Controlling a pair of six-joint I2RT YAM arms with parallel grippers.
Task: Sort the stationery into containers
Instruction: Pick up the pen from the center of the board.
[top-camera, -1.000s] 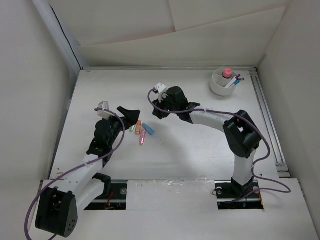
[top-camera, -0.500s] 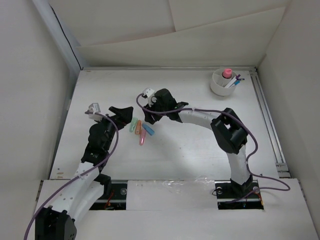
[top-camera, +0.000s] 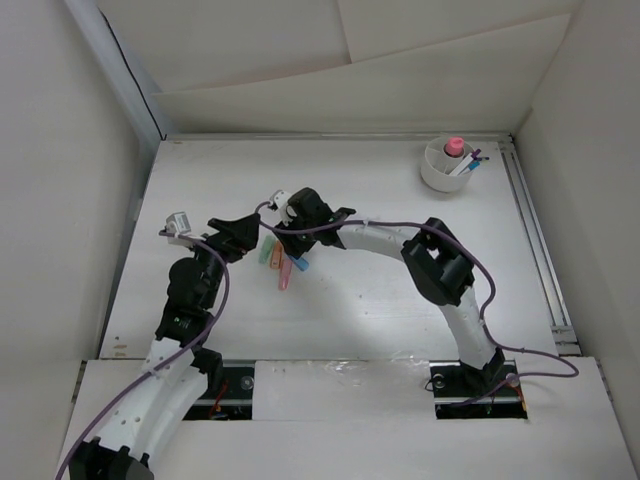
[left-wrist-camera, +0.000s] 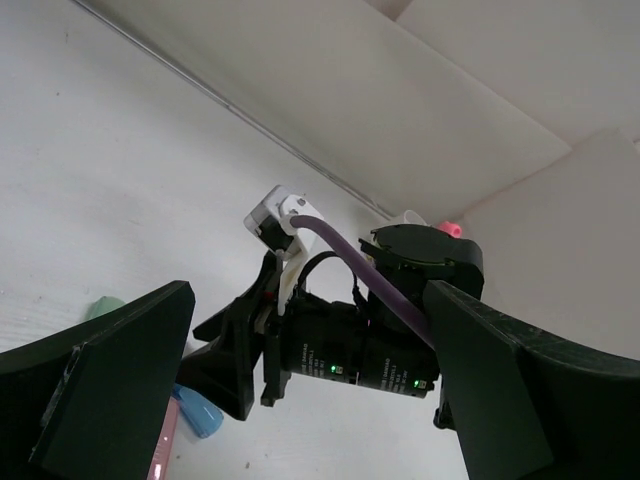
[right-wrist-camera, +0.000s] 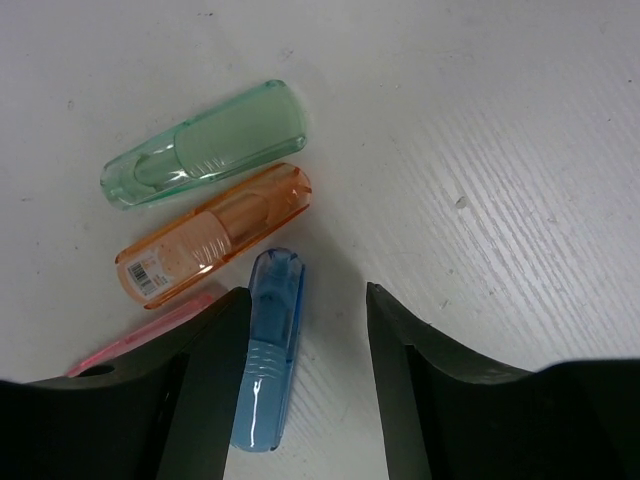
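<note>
Four stubby highlighters lie side by side on the table: green (right-wrist-camera: 205, 143), orange (right-wrist-camera: 213, 235), blue (right-wrist-camera: 268, 365) and pink (right-wrist-camera: 140, 335). My right gripper (right-wrist-camera: 307, 295) is open right above them. The blue highlighter lies between its fingers, against the left one. In the top view the right gripper (top-camera: 288, 240) hovers over the group, with the pink highlighter (top-camera: 285, 280) nearest me. My left gripper (top-camera: 238, 225) is open and empty just left of the group. The round white cup (top-camera: 445, 170) at the back right holds a pink capped bottle (top-camera: 455, 146) and pens (top-camera: 468, 165).
The left wrist view is filled by the right arm's wrist (left-wrist-camera: 350, 345), with the blue highlighter (left-wrist-camera: 197, 412) and the green one (left-wrist-camera: 103, 307) beside it. White walls enclose the table. A metal rail (top-camera: 535, 240) runs along the right edge.
My right gripper has moved left and toward me, down over the highlighters. My left arm has shifted left, its gripper staying open beside the group.
</note>
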